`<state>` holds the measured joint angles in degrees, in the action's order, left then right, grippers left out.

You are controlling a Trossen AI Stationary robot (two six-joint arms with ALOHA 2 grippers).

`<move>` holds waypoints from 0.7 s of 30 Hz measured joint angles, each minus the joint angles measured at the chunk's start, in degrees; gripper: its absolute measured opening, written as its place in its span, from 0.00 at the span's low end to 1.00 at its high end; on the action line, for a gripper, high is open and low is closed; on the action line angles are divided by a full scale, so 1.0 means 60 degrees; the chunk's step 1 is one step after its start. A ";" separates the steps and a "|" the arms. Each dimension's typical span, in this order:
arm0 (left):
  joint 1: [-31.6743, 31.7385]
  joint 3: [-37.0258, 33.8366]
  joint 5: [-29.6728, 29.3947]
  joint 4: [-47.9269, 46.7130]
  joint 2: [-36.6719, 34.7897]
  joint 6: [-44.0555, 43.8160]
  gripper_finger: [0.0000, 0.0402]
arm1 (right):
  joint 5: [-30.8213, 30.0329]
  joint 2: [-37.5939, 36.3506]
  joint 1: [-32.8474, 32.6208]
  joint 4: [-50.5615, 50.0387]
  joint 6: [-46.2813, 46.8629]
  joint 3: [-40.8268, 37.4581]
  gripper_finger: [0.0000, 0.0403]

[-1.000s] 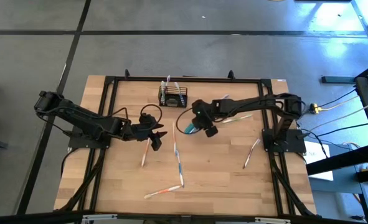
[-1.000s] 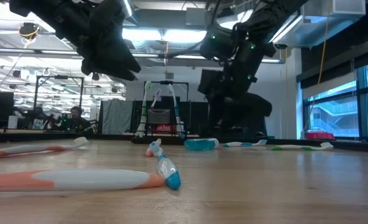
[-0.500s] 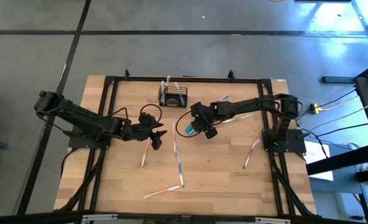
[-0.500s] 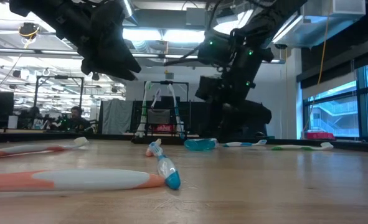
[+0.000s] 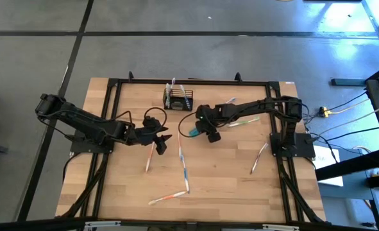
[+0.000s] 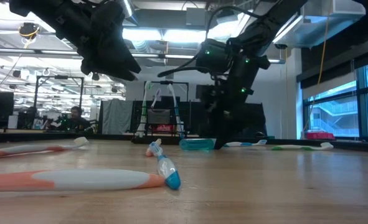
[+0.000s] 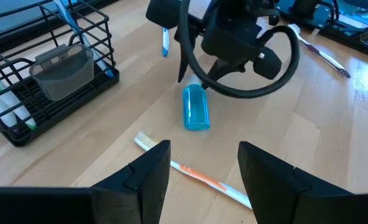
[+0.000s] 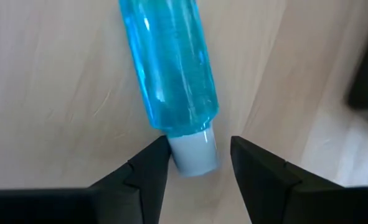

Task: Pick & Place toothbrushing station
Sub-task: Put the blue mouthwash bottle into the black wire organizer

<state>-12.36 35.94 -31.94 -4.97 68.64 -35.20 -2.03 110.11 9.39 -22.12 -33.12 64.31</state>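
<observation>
My right gripper [image 8: 193, 163] sits low over the teal tube [image 8: 168, 68], fingers spread either side of its white cap [image 8: 195, 152], nothing clamped yet. I judge I'm in the approach to grasping the tube. The next move calls for settling a touch lower and squeezing squarely on the tube. The toothbrushing station [image 5: 178, 99] stands beyond this gripper, near but apart. My left gripper [image 7: 199, 168] waits released, short of an orange toothbrush [image 7: 193, 177].
</observation>
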 joint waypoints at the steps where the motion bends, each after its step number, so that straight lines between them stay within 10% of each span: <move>1: 0.0000 0.0000 0.0000 0.0000 0.0000 0.0001 0.46 | -0.0023 -0.0024 -0.0004 -0.0023 0.0258 -0.0004 0.44; 11: 0.0000 0.0000 0.0000 0.0000 0.0000 0.0004 0.46 | 0.0094 -0.0034 -0.0011 -0.0158 0.2458 -0.0022 0.23; 21: 0.0000 0.0000 0.0004 -0.0004 0.0000 0.0076 0.46 | 0.0563 -0.0213 -0.0226 -0.0395 0.3398 -0.0069 0.25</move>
<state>-12.36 35.94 -31.92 -4.99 68.64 -34.75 1.34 108.84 8.03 -24.49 -12.73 63.90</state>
